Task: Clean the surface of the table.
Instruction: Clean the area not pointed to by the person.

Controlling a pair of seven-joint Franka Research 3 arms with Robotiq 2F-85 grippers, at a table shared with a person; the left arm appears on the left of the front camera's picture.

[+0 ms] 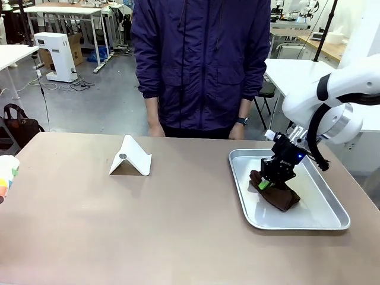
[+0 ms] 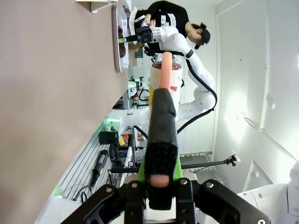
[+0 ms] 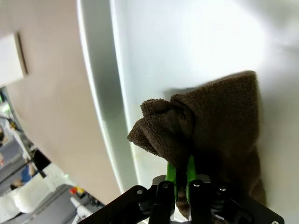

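A: Which step is this?
B: Wiping the inside of the tray. The right hand [image 1: 265, 185] pinches the brown cloth [image 1: 284, 197] in the silver tray [image 1: 320, 205], on the right side of the bench [image 1: 148, 225].
A: And the left hand [image 2: 159, 179]?
B: Clamped on a black foam rod [image 2: 162, 121].
A: Next?
B: Probably keep wiping the cloth across the tray's floor.

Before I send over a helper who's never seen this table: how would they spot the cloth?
On the brown table, find the silver tray at the robot's right. Inside lies the cloth, pinched by the right hand: dark brown and fuzzy, unlike the smooth white stand.
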